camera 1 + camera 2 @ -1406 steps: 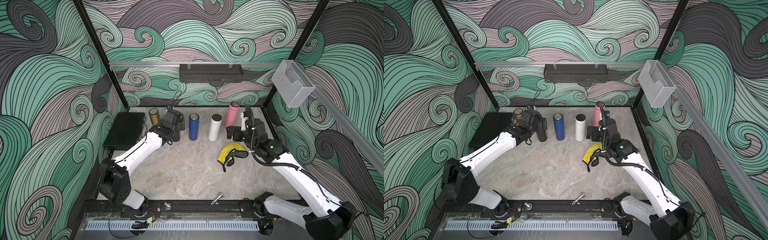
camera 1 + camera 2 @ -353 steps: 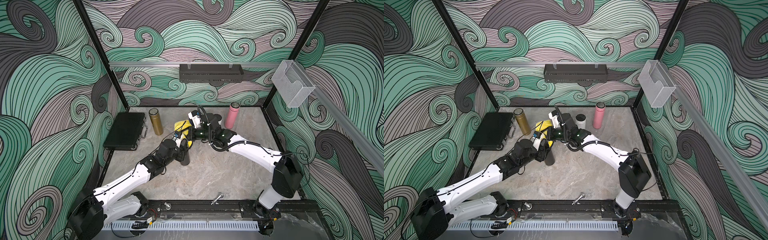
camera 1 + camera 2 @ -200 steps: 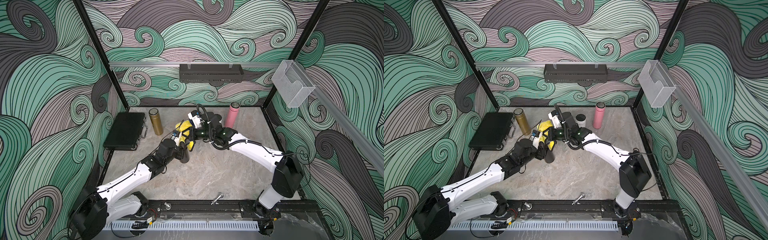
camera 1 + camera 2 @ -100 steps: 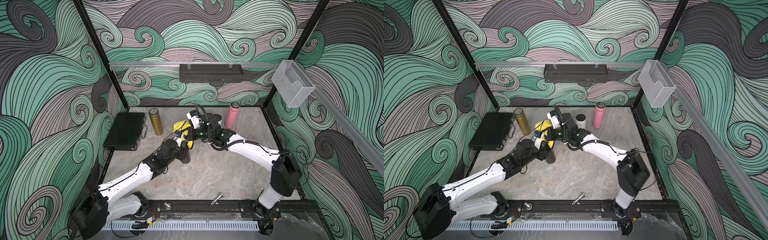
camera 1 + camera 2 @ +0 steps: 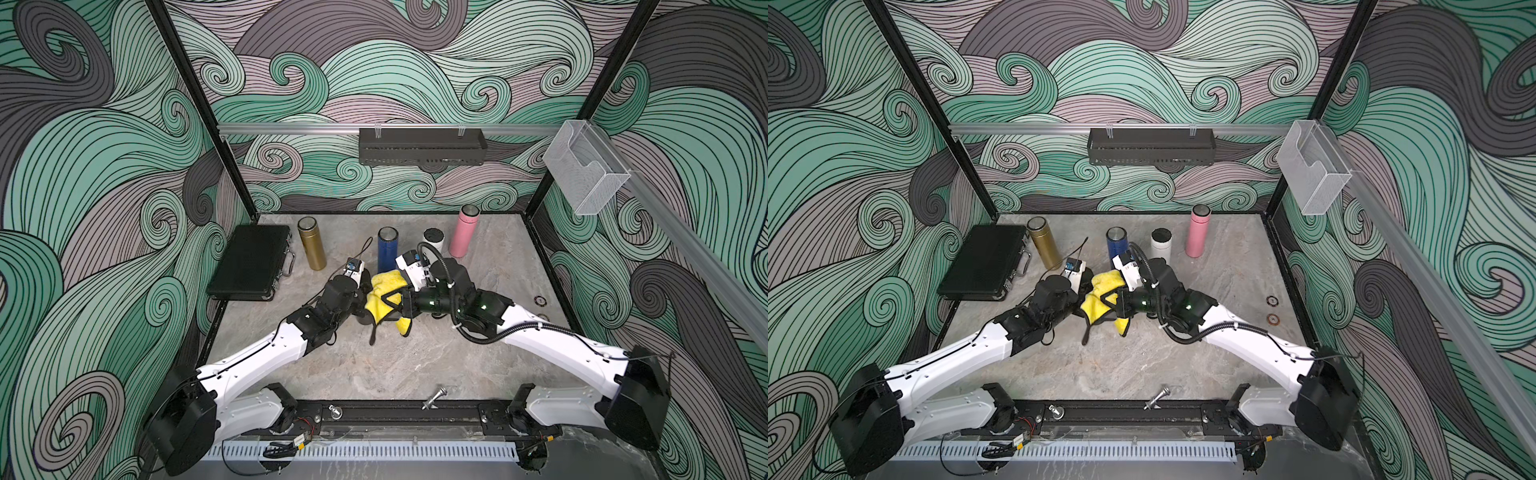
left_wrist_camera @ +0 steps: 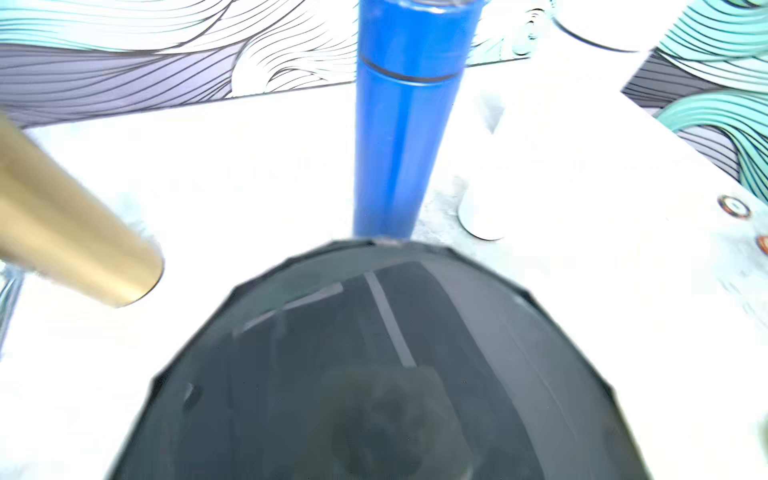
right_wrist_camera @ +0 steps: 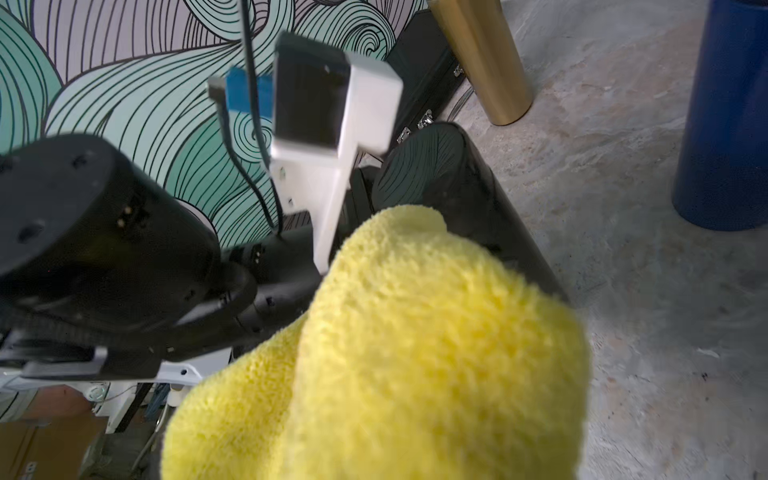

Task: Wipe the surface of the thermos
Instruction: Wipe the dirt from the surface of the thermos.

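Glossy black cylindrical thermos (image 6: 374, 365), clamped by left claw (image 5: 360, 297), is seen uncovered in left wrist view; elsewhere it is partly covered by fluffy yellow cloth (image 7: 415, 353) pinched in right claw (image 5: 392, 301).

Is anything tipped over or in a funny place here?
Nothing is spilled. The black thermos is away from the gold thermos, blue thermos, white thermos and pink thermos standing at the back, gripped by the left gripper under the yellow cloth. A small metal bolt lies loose by the front rail.
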Controlling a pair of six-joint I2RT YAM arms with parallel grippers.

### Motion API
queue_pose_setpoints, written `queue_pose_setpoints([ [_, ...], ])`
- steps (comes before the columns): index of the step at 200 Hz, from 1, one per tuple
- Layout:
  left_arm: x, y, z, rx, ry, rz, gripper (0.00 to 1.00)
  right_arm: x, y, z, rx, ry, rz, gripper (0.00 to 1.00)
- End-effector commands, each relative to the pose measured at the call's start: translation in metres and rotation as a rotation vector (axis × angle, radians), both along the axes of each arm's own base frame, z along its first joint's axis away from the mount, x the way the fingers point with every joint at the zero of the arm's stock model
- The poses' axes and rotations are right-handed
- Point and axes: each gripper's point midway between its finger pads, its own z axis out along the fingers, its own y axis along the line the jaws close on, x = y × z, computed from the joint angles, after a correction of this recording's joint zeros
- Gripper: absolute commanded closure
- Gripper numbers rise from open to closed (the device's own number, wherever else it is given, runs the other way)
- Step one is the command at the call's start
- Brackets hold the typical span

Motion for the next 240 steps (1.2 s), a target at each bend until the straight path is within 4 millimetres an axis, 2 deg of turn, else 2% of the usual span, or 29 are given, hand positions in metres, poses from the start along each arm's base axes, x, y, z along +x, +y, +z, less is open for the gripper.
queue_pose_setpoints([
  [1,0.006,0.014,0.063,-0.145,-0.019,0.159,1.00,0.000,-0.015,-0.012,-0.046,-0.048,-0.049,1.00],
  [27,-0.005,0.010,0.097,-0.275,0.029,0.166,1.00,-0.011,-0.005,-0.023,-0.104,-0.119,-0.006,1.00],
  [44,-0.014,0.000,0.115,-0.350,0.030,0.099,1.00,-0.015,0.011,-0.016,-0.123,-0.192,0.023,1.00],
  [58,-0.020,-0.004,0.125,-0.391,0.021,0.062,1.00,-0.010,0.022,-0.004,-0.102,-0.233,0.021,1.00],
  [91,-0.026,0.001,0.127,-0.409,0.017,0.070,1.00,0.005,0.039,0.033,-0.030,-0.336,-0.021,1.00],
  [107,-0.028,-0.001,0.127,-0.425,0.019,0.054,1.00,0.013,0.047,0.041,-0.040,-0.363,-0.034,1.00],
  [127,-0.029,-0.003,0.128,-0.420,0.011,0.036,1.00,0.020,0.053,0.040,-0.053,-0.377,-0.047,1.00],
  [141,-0.028,0.005,0.125,-0.384,-0.007,0.056,1.00,0.022,0.047,0.034,-0.077,-0.366,-0.071,1.00],
  [157,-0.029,0.008,0.125,-0.350,-0.042,0.040,1.00,0.025,0.028,0.033,-0.105,-0.351,-0.141,1.00],
  [174,-0.030,0.007,0.123,-0.316,-0.076,0.006,1.00,0.028,0.006,0.044,-0.116,-0.341,-0.210,1.00],
  [191,-0.031,0.004,0.121,-0.301,-0.085,-0.022,1.00,0.029,-0.005,0.057,-0.110,-0.340,-0.233,1.00],
  [204,-0.033,-0.002,0.121,-0.303,-0.092,-0.067,1.00,0.033,-0.009,0.066,-0.093,-0.348,-0.249,1.00],
  [217,-0.040,-0.017,0.126,-0.318,-0.119,-0.173,1.00,0.039,-0.009,0.078,-0.065,-0.360,-0.248,1.00],
  [240,-0.036,-0.015,0.122,-0.315,-0.112,-0.149,1.00,0.046,-0.002,0.089,-0.063,-0.360,-0.212,1.00],
])
